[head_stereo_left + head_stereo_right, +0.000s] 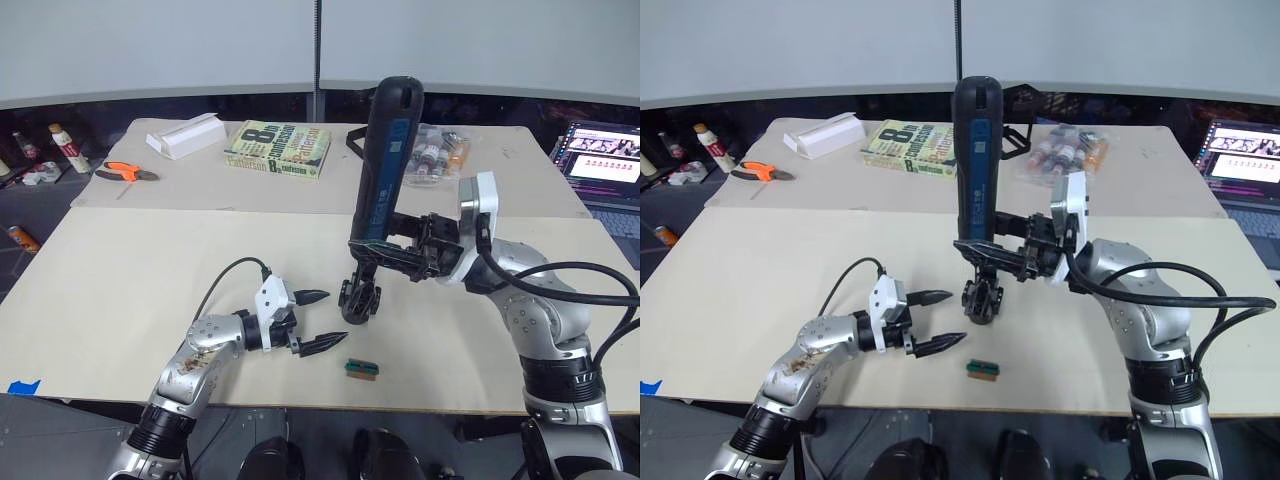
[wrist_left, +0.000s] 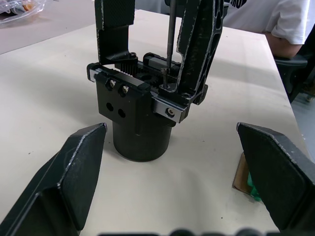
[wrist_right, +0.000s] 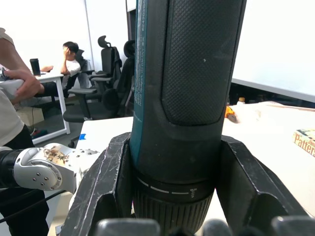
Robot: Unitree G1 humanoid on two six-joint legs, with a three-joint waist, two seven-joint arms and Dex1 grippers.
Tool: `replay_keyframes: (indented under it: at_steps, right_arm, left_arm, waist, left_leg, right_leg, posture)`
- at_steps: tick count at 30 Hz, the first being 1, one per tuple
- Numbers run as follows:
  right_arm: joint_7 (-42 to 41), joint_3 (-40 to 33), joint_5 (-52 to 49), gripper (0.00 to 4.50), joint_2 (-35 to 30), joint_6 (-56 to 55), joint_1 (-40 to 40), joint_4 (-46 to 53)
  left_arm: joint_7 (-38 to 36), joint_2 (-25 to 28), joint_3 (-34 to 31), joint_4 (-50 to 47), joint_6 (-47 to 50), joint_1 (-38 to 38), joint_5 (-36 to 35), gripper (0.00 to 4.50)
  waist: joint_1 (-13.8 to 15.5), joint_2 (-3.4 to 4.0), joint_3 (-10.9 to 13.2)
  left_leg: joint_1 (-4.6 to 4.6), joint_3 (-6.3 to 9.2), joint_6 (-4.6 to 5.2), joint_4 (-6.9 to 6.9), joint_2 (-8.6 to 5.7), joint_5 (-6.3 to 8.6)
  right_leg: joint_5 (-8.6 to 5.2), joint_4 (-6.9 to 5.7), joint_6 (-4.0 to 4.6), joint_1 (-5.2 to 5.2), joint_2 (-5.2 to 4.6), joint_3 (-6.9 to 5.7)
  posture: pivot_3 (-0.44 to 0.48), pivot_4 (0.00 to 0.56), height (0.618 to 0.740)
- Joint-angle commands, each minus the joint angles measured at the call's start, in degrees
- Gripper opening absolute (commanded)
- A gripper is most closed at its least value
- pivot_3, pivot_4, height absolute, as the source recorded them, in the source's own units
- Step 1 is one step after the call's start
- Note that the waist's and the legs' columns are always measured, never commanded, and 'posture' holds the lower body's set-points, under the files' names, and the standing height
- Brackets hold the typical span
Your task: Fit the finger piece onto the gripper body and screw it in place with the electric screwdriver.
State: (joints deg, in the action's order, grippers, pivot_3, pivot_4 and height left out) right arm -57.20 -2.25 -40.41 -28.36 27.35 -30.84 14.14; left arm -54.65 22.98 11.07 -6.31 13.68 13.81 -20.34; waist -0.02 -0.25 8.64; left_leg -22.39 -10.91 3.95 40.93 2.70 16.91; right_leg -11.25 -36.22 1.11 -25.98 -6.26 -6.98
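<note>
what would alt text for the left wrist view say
A thin metal screwdriver bit comes straight down onto a screw on top of the black gripper body, which stands on a beige table. The left gripper is open, its fingers either side of the body, not touching it.

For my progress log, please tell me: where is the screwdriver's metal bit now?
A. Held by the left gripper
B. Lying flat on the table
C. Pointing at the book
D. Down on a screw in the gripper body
D: the electric screwdriver stands upright in the right gripper, its bit on a screw atop the gripper body.
</note>
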Motion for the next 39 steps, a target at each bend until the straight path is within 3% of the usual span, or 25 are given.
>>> replay_keyframes:
  at_steps: [1,17,39]
  right_arm:
    - [-0.1,-0.8,-0.4,1.93,0.4,-1.7,-1.0,1.6]
    - [0.2,-0.2,0.1,1.93,1.0,-1.3,-0.8,2.1]
    - [0.5,0.0,0.0,1.93,0.7,-1.1,-1.3,2.3]
  left_arm:
    - [-0.1,0.0,-0.1,-1.7,-0.6,0.3,-0.1,4.5]
    - [0.7,-0.6,0.4,-0.4,-0.7,1.0,0.8,4.5]
    - [3.1,-8.1,4.8,15.4,-4.8,10.0,9.5,4.5]
  waist:
    - [0.0,0.0,0.0]
    - [0.0,0.0,0.0]
    - [0.0,0.0,0.0]
  left_leg:
    - [0.0,0.0,0.0,0.0,0.0,0.0]
    - [0.0,0.0,0.0,0.0,0.0,0.0]
    - [-0.02,0.0,0.0,0.0,-0.02,0.0]
  right_leg:
    - [0.0,0.0,0.0,0.0,0.0,0.0]
    - [0.0,0.0,0.0,0.0,0.0,0.0]
    - [0.0,0.01,0.0,0.0,0.0,-0.01]
  posture:
    - [0.0,0.15,0.74]
    - [0.0,0.15,0.74]
    - [0.0,0.15,0.74]
